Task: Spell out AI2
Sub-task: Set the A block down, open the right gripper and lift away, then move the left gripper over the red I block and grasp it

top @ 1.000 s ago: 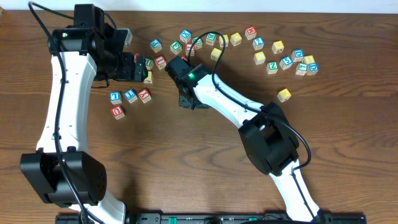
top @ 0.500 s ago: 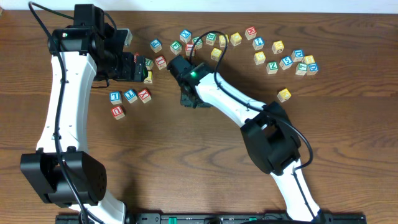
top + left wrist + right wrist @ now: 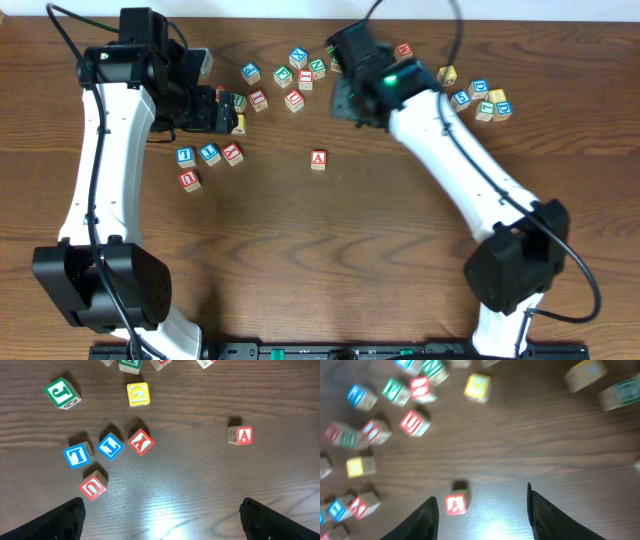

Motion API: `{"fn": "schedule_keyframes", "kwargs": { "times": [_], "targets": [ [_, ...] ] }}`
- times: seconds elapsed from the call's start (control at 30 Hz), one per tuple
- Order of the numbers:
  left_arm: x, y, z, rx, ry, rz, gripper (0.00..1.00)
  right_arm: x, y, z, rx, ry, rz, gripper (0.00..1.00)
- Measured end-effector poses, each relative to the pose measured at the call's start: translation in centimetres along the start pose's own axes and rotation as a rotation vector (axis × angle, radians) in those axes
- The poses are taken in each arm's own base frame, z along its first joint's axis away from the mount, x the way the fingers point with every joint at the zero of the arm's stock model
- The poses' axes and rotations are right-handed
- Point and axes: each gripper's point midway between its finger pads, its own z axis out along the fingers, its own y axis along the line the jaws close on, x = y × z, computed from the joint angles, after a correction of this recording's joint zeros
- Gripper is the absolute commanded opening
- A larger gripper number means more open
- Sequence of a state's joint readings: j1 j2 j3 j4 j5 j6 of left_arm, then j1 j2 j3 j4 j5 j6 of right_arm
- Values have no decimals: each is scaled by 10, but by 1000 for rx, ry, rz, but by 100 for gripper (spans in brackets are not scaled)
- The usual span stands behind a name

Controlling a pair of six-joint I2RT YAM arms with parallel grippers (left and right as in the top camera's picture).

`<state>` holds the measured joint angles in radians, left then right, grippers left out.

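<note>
The right gripper hangs over the brown wooden table with its two black fingers set apart and nothing held between them. The small wooden cube with a red "A" in a red frame sits alone on the table, letter up, near that claw but not touching it. The left gripper stands wide open and empty. The scattered lettered cubes lie along the far edge, and I cannot read which of them bears "2".
</note>
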<state>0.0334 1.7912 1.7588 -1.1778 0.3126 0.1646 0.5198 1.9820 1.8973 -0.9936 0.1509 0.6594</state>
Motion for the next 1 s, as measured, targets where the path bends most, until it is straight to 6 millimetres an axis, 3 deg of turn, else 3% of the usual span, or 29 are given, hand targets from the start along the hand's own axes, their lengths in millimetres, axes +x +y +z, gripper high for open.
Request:
{"fn": "schedule_keyframes", "kwargs": {
  "times": [0.23, 0.37, 0.5, 0.67, 0.77, 0.87, 1.0],
  "targets": [
    [-18, -14, 2, 26, -70, 34, 98, -13, -57, 4, 96, 46, 60, 57],
    [-33, -29, 3, 38, -123, 75, 98, -18, -78, 5, 128, 59, 96, 57],
    [-48, -41, -8, 34, -175, 66, 95, -19, -88, 5, 143, 67, 103, 58],
    [-83, -40, -36, -10, -269, 23, 91, -16, -91, 5, 152, 81, 99, 59],
    [-100, -37, -42, -31, -290, 16, 91, -14, -92, 4, 157, 90, 97, 61],
    [-108, -32, -30, -51, -267, 42, 86, -12, -93, 4, 161, 97, 96, 61],
    [-98, -22, 11, -64, -145, 120, 85, -9, -95, 3, 169, 110, 94, 61]
  ]
}}
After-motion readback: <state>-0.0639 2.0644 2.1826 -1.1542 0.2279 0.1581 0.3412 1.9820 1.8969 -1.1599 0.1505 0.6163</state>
